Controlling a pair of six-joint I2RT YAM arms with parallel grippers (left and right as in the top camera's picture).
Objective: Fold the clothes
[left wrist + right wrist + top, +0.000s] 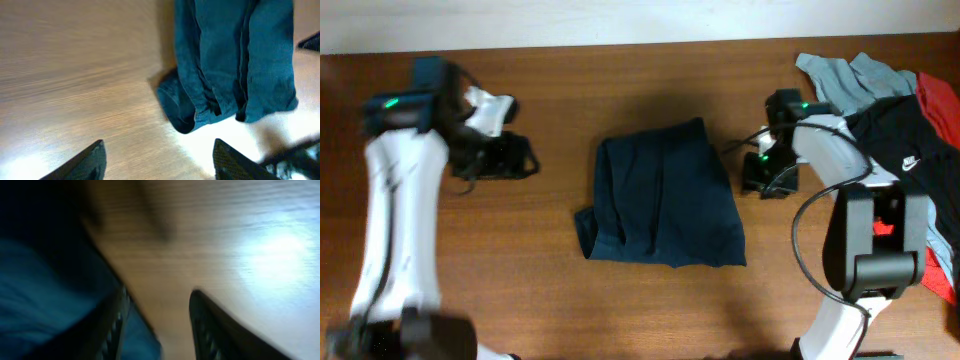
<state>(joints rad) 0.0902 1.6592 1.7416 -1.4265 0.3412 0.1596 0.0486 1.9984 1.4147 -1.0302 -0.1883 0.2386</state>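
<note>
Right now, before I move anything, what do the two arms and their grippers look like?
The left arm has white tubular links and black joints, with a green light. The right arm matches, with green lights and a looping black cable. The left gripper and right gripper each have two dark wedge-shaped fingers.
</note>
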